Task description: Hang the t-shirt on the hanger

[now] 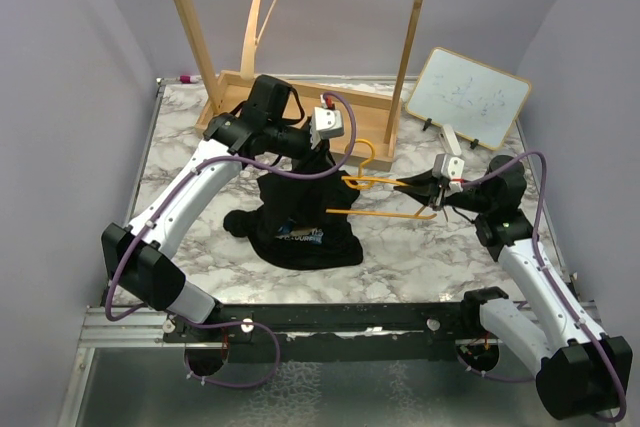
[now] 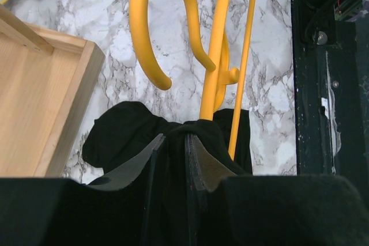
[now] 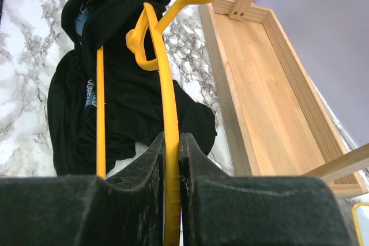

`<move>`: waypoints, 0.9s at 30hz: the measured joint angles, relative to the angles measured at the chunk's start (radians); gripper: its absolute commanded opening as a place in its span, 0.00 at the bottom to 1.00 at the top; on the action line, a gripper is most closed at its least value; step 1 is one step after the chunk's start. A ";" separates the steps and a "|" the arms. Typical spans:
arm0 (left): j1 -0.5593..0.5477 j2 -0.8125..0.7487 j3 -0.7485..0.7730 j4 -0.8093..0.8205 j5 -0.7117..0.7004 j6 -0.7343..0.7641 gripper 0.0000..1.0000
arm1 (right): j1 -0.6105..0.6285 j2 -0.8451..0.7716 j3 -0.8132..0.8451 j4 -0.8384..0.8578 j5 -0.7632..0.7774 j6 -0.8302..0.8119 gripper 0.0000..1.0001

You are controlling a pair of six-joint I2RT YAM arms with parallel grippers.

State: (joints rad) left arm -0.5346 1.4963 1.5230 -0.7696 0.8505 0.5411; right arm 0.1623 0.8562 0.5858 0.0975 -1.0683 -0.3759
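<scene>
The black t-shirt with its blue and white print hangs bunched over the marble table, its lower part resting on it. My left gripper is shut on the shirt's top edge and holds it up. The yellow-orange hanger reaches from the right into the shirt, its hook next to my left gripper. My right gripper is shut on one hanger arm. In the left wrist view the hook curves just beyond the cloth. The hanger's left end is hidden in the shirt.
A wooden rack with a tray base stands at the back, a pale wooden hanger hanging on it. A small whiteboard leans at the back right. The black rail runs along the near edge.
</scene>
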 measured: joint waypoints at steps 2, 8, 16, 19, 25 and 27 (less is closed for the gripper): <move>0.000 0.000 0.013 -0.003 0.000 0.000 0.21 | 0.000 0.000 0.000 0.000 0.000 -0.004 0.01; -0.001 -0.001 0.039 -0.008 0.011 -0.002 0.15 | 0.000 0.000 0.000 0.000 0.000 -0.013 0.01; -0.002 -0.004 0.040 -0.041 0.018 0.009 0.10 | 0.000 0.000 0.000 -0.001 0.000 -0.014 0.01; -0.002 -0.006 0.040 -0.067 0.020 0.016 0.11 | 0.000 0.000 0.000 -0.005 0.000 -0.015 0.01; -0.002 -0.006 0.050 -0.140 0.037 0.041 0.20 | 0.000 0.000 0.000 -0.023 0.000 -0.021 0.01; -0.002 -0.006 0.060 -0.165 0.044 0.053 0.22 | 0.000 0.000 0.000 -0.023 0.001 -0.022 0.01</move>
State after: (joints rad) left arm -0.5369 1.4902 1.5826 -0.9348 0.8948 0.5938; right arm 0.1627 0.8562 0.5858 0.0742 -1.0676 -0.3977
